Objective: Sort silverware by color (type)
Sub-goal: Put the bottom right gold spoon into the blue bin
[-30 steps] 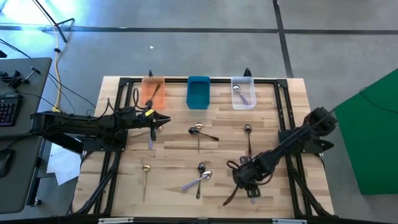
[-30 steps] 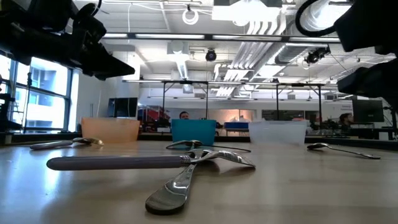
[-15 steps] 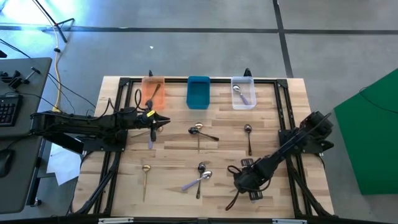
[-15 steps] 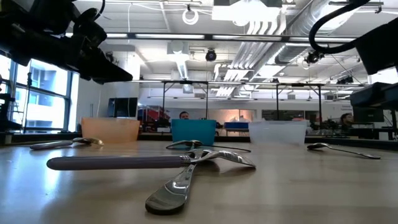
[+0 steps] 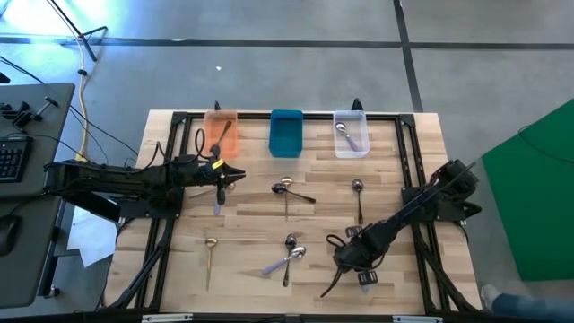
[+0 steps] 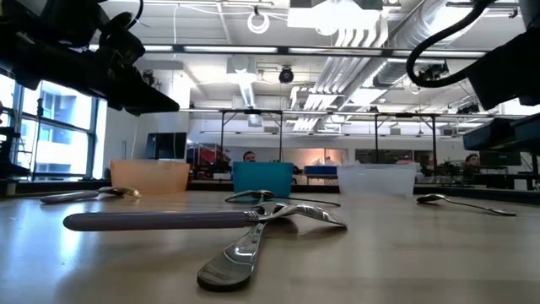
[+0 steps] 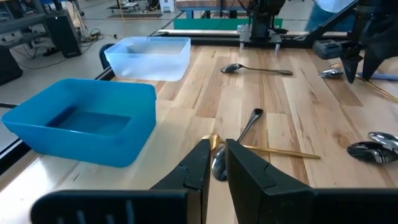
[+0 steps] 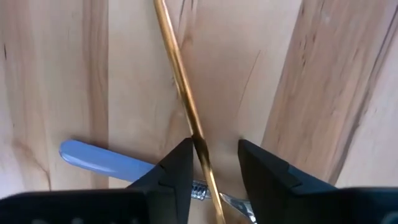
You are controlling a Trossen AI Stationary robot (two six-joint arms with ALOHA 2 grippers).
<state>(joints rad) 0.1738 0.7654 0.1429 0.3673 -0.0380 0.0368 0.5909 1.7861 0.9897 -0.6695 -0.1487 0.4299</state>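
Wooden counter [image 5: 242,260] carries a black frame around its edge. Three bins stand in a row at the far edge: orange bin [image 5: 221,133] with a gold spoon inside, blue bin [image 5: 286,132], clear bin [image 5: 351,133] holding a lavender-handled spoon [image 5: 349,135].

Left arm reaches in from the left side; left gripper [image 5: 231,175] hovers above the counter in front of the orange bin. Wrist view: jaws nearly closed, a narrow gap between them, nothing visibly held. A lavender handle [image 5: 216,205] lies just below the gripper in the high view.

Right arm comes in diagonally from the right; right gripper [image 5: 348,258] is low over the counter near the front right. Wrist view: jaws part open, straddling the thin stem of a gold spoon [image 8: 181,93]; whether the fingers [image 8: 175,174] touch it I cannot tell. A second lavender-handled spoon [image 8: 109,160] lies crosswise under the gold one.

Loose spoons on the counter:
- crossed pair, gold and dark, at centre [image 5: 287,188]
- dark spoon [image 5: 358,199] right of centre
- gold spoon [image 5: 210,253] front left
- crossed lavender-handled and dark pair [image 5: 289,256] front centre
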